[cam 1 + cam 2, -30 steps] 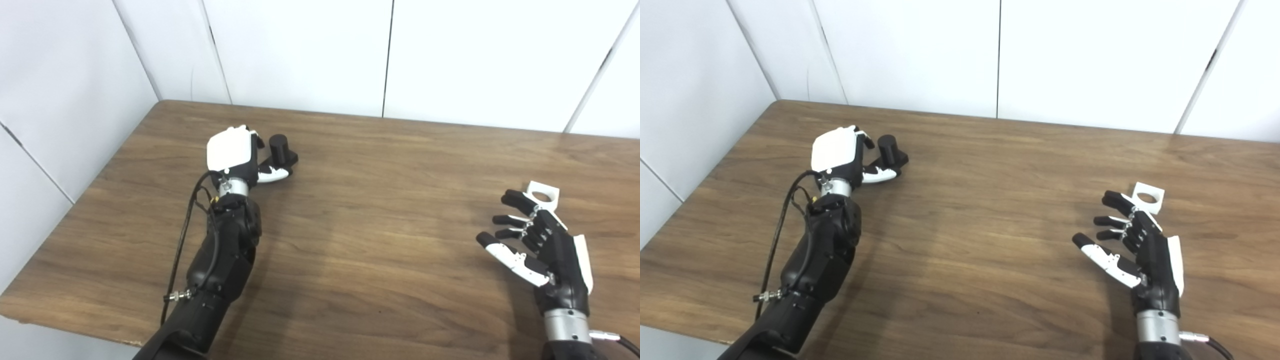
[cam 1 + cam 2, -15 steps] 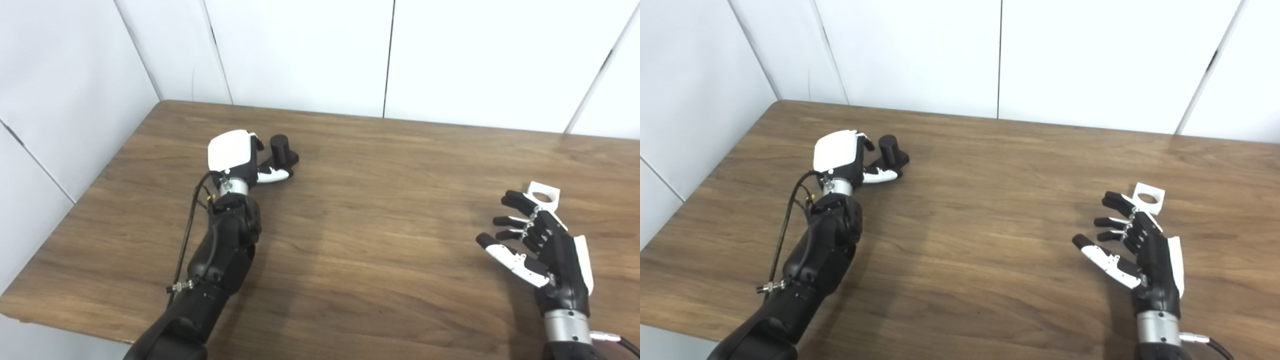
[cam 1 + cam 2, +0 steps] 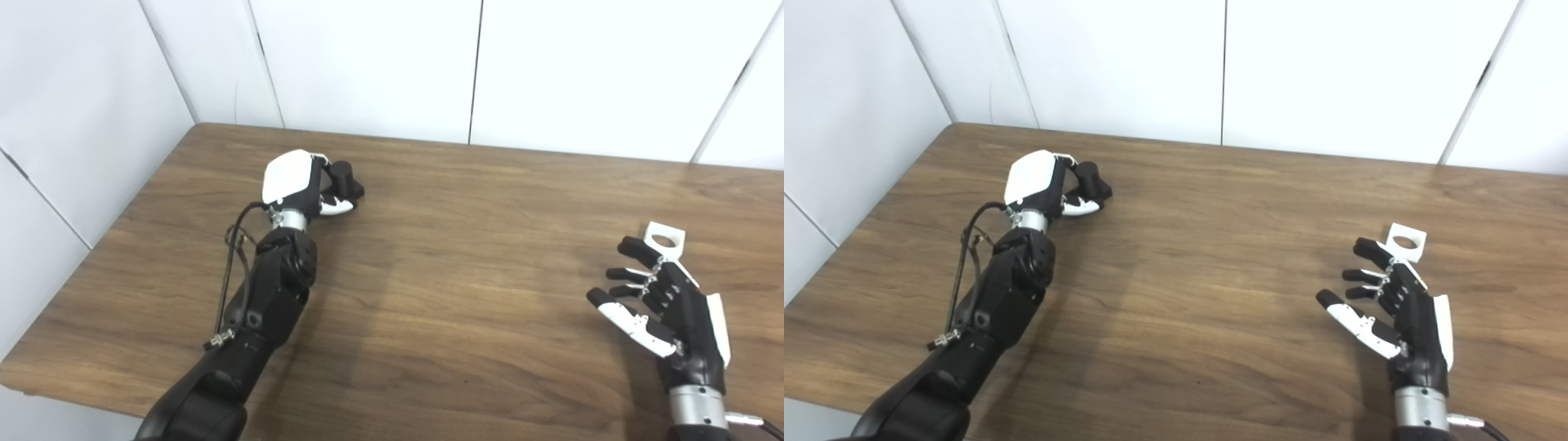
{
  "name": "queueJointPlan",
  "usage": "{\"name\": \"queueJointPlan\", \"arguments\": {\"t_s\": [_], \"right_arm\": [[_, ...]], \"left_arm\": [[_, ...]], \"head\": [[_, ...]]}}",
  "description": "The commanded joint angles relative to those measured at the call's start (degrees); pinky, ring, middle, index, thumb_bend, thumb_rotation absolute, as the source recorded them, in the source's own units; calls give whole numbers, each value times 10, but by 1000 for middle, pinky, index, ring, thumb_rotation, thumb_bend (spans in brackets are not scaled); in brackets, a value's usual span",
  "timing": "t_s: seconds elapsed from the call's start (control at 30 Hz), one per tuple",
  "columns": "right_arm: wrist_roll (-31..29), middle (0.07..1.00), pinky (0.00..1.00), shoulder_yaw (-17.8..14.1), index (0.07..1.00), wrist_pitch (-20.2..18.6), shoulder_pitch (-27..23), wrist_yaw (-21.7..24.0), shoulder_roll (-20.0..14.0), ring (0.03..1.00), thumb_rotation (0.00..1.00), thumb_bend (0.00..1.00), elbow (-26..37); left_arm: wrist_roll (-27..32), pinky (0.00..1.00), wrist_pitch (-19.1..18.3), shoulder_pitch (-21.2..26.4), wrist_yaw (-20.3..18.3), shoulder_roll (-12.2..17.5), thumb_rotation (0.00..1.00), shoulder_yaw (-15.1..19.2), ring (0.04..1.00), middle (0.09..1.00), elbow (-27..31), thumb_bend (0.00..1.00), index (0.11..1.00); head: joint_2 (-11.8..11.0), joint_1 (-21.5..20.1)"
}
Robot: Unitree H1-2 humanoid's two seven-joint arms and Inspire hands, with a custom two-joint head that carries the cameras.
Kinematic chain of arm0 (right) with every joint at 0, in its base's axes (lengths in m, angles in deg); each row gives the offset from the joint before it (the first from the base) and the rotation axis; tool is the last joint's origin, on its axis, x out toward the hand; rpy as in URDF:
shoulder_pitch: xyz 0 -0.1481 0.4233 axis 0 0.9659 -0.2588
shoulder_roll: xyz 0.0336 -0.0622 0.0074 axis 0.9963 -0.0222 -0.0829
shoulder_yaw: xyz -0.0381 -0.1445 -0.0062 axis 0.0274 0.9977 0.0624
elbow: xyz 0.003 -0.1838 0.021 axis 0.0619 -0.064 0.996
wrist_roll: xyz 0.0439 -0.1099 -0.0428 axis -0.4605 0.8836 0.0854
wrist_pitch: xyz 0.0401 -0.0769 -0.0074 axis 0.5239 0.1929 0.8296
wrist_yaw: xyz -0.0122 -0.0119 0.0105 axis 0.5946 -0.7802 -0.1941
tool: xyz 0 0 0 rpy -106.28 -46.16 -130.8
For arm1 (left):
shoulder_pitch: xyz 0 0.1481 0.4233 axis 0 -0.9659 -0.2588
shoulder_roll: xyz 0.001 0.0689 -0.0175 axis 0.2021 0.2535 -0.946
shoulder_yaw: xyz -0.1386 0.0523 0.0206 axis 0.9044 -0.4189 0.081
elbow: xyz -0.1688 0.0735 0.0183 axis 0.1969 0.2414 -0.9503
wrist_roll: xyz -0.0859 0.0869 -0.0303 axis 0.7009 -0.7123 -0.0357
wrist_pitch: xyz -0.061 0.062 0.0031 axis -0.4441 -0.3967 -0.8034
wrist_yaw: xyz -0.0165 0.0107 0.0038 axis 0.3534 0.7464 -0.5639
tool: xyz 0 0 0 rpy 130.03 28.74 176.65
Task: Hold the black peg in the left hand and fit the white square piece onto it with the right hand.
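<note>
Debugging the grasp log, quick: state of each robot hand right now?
Left robot hand: closing on the black peg.
Right robot hand: open, holding nothing; white square piece lies just beyond its fingertips.

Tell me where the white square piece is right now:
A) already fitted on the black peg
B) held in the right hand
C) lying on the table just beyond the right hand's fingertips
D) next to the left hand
C: the white square piece lies flat on the table just past the fingers of the open right hand, untouched, far from the black peg that the left hand is closing on.
</note>
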Motion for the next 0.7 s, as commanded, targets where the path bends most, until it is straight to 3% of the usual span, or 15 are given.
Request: {"name": "queueJointPlan", "arguments": {"t_s": [0.0,0.37,0.67], "right_arm": [[0,778,511,-3,747,8,5,-4,4,629,235,739,10],[-1,775,515,-5,744,1,6,-5,6,631,257,750,16],[4,760,500,-5,743,5,4,-9,6,613,265,751,16]], "left_arm": [[11,828,0,0,-11,20,78,-5,841,815,-12,512,490],[72,824,36,-5,-35,37,77,-24,852,819,-13,512,490],[129,891,128,-7,-131,85,82,-68,901,864,14,518,494]], "head": [[1,0],[4,-6],[4,-11]]}}
